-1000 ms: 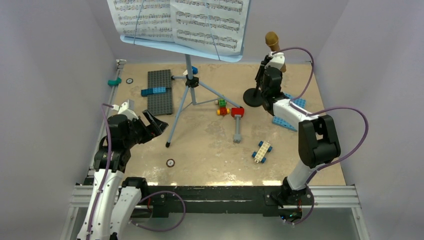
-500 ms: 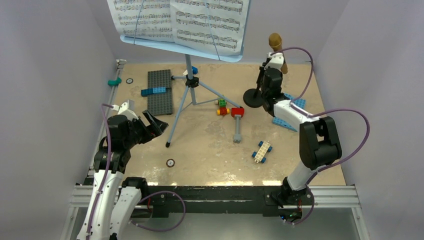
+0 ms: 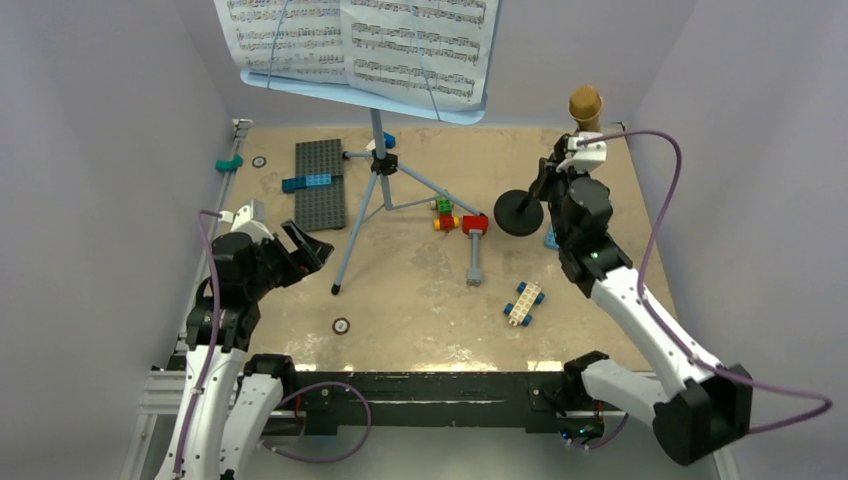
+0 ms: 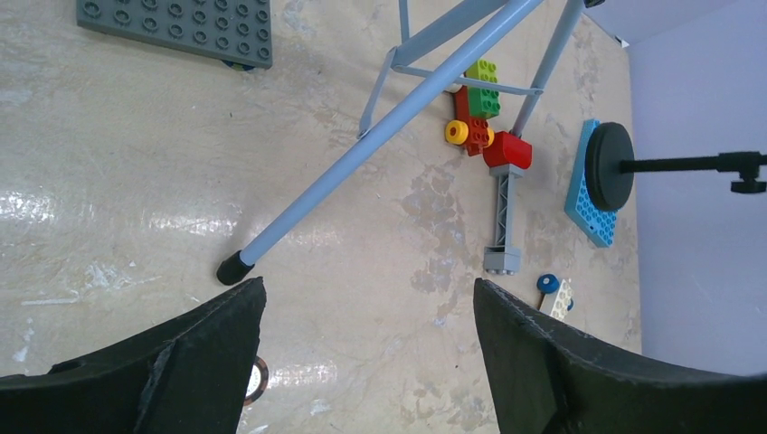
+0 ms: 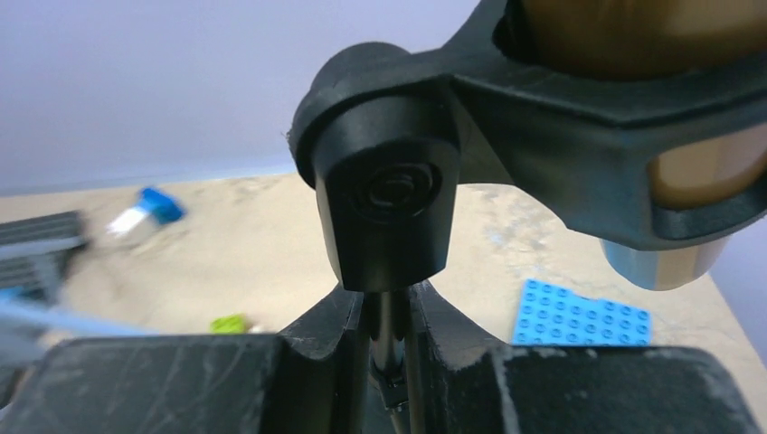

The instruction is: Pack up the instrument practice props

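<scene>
Looking down from the top camera, you can read only printed staves on the sheet music [image 3: 360, 35]; the notes are too small to make out. The pages rest on the tray of the music stand [image 3: 378, 165], which stands upright at the far side of the table [image 3: 420, 320]. Your right gripper [image 3: 562, 172] is clamped on the thin pole of the mic stand [image 3: 518, 212]. The stand is tilted, with its round base facing the camera, and the microphone [image 3: 585, 103] sits in the clip above the gripper. Your left gripper [image 3: 305, 248] is spread wide and holds nothing, near the foot of the closest tripod leg.

From the left wrist, the left gripper [image 4: 367, 285] has both fingers far apart and is touching nothing. The music stand [image 4: 380, 136] leg ends just beyond the left finger. The mic stand [image 4: 608, 166] is well apart, its base over a blue plate [image 4: 588, 212].

From the right wrist, the right gripper [image 5: 389, 339] pinches the mic stand [image 5: 384, 208] pole just below the black clip. The microphone [image 5: 687, 172] is seated in that clip, right of the pole, and the blue plate [image 5: 583, 316] lies on the table behind.
</scene>
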Motion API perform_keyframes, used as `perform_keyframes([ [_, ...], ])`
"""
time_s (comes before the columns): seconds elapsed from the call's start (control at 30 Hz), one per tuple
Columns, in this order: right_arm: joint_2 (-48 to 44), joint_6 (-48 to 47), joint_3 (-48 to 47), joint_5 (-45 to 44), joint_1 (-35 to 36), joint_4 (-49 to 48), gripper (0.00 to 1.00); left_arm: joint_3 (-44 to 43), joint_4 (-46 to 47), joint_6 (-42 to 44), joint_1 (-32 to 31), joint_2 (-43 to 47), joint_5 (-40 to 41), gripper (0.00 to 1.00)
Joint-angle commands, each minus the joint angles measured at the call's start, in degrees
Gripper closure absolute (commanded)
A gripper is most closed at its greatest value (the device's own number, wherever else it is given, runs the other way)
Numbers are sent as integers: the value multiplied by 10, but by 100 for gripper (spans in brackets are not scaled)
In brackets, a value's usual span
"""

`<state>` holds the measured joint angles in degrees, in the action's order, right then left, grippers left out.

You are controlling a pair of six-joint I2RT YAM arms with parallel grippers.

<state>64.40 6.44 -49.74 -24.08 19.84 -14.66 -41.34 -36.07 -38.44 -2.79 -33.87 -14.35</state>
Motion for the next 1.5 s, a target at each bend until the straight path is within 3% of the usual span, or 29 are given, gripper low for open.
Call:
perform_keyframes([
  [0.0,-131,37,38,96,48,60,100,8,33,-8,-3,18,8,12],
  [0.27,-325,68,118,76,217,188,100,56,114,-48,-4,72,-54,12],
  [0.43,-377,71,136,40,327,203,100,55,116,-51,-4,99,-68,12],
  [0.63,-326,45,145,15,426,156,100,53,129,-41,-15,83,-173,9],
  [0.77,-275,30,142,20,452,117,100,40,103,-18,-75,79,-145,6],
  [0.87,-236,21,139,29,458,90,100,46,109,-14,-110,96,-124,1],
  [1.47,-70,17,135,58,459,-31,100,67,156,-11,-113,115,-194,0],
])
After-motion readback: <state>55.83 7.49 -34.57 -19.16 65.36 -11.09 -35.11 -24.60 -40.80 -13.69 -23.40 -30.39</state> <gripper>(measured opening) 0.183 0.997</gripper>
